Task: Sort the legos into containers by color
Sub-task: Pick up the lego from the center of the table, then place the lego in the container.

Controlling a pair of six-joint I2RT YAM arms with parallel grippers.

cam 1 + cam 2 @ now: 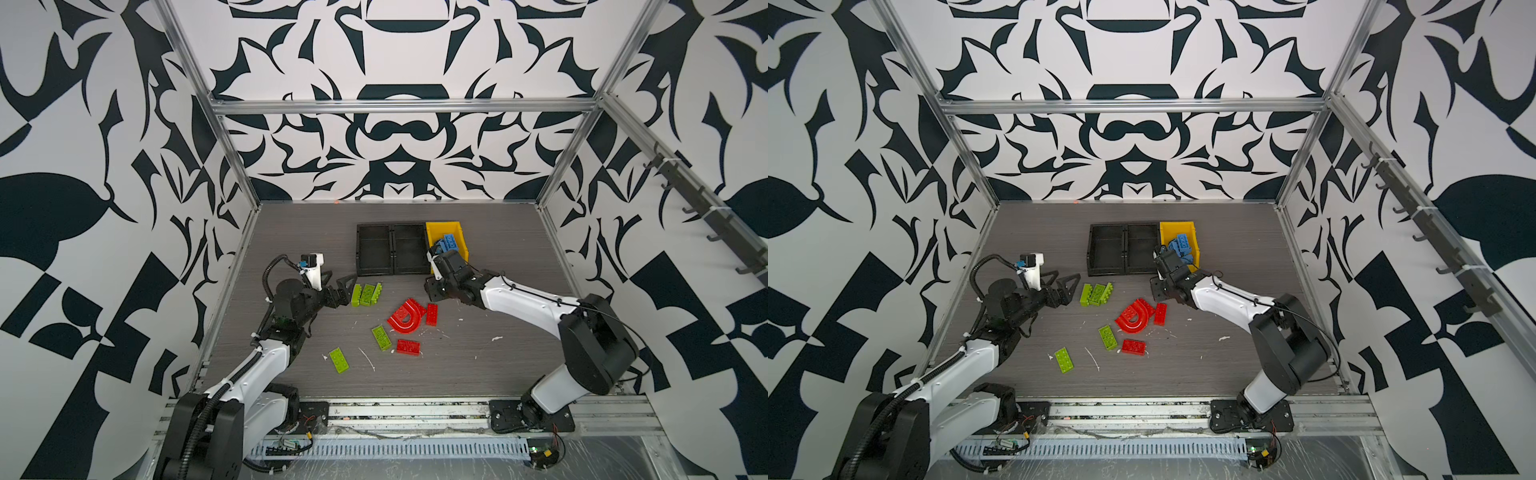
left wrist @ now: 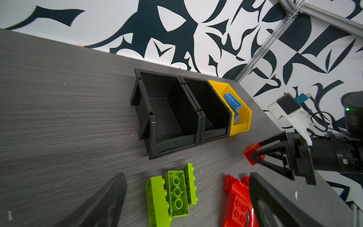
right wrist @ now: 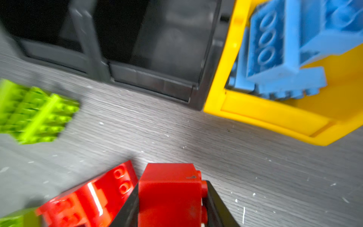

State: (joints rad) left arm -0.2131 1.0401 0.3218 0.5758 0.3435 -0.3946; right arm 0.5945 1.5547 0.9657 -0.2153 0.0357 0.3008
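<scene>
- The right gripper [image 3: 171, 188] has its jaws drawn in on a red brick [image 1: 431, 314], with a finger against each side. The brick is just right of the red arch [image 1: 405, 318], on the near side of the bins.
- The left gripper [image 1: 344, 291] is spread fully wide and grips nothing (it sits just left of a cluster of three green bricks [image 1: 365, 294]).
- Two black bins [image 1: 392, 249] and the yellow bin [image 1: 442, 227] stand in a row at the far middle, with the yellow one rightmost. Blue bricks [image 1: 449, 241] lie in the yellow one.
- Nearer, loose on the grey table [image 1: 478, 353], are two other red bricks [image 1: 408, 346] and two single green bricks [image 1: 381, 336] [image 1: 338, 360].
</scene>
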